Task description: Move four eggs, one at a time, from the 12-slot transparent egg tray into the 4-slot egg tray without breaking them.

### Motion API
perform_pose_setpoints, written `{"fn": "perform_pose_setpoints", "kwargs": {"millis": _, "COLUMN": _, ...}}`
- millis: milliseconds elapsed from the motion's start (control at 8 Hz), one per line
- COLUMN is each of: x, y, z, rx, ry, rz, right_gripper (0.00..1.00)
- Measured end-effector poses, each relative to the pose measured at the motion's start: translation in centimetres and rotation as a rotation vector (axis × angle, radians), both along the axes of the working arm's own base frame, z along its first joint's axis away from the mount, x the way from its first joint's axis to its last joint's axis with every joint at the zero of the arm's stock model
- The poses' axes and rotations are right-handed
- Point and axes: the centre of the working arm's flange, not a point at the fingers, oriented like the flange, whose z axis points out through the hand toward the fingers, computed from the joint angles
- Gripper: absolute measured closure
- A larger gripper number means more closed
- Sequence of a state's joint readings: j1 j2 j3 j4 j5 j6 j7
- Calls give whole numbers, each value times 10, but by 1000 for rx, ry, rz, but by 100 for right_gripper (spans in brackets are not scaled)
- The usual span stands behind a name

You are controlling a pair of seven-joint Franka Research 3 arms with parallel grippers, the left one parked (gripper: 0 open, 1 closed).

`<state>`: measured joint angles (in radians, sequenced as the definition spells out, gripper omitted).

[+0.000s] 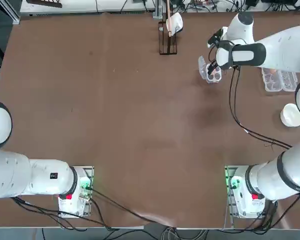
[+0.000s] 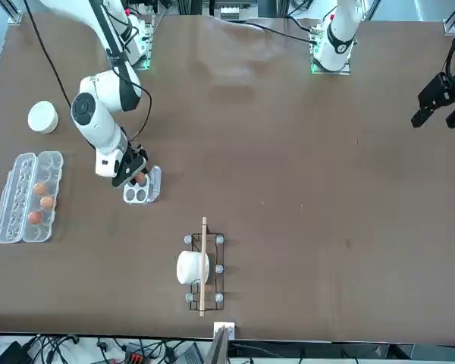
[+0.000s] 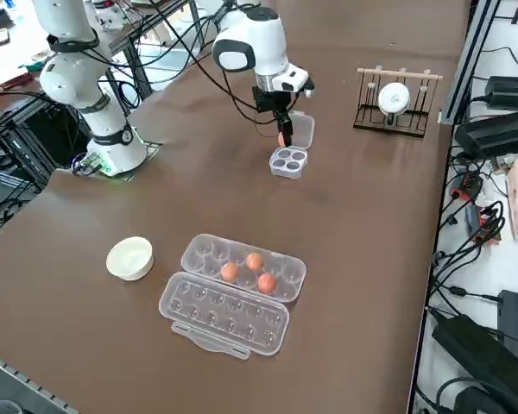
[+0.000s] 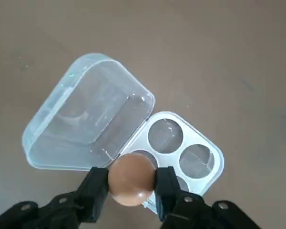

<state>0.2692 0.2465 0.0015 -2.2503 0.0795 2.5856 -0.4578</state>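
My right gripper (image 4: 131, 183) is shut on an orange-brown egg (image 4: 131, 178) and hangs just above the 4-slot egg tray (image 4: 207, 157), whose cups show no eggs and whose lid (image 4: 88, 114) lies open beside them. The held egg (image 3: 281, 138) also shows under the wrist, over the small tray (image 3: 288, 161), and from across the table as the egg (image 2: 140, 179) above the tray (image 2: 140, 194). The 12-slot transparent egg tray (image 3: 242, 257) lies open at the robot's right with three eggs (image 3: 255, 261) in it; its lid (image 3: 224, 312) lies flat alongside. From overhead the long tray (image 1: 279, 80) sits past the arm.
A white round bowl (image 3: 129, 258) stands near the long carton. A wooden rack holding a white cup (image 2: 191, 267) stands at the table's far middle. Black cables trail from the right arm across the table (image 1: 140, 125).
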Motion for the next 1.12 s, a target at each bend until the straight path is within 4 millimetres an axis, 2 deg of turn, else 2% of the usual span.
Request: {"fn": "perform_pose_setpoints", "kwargs": {"millis": 1125, "x": 3, "y": -6, "z": -18, "rx": -3, "ry": -7, "rz": -13, "right_gripper": 44}}
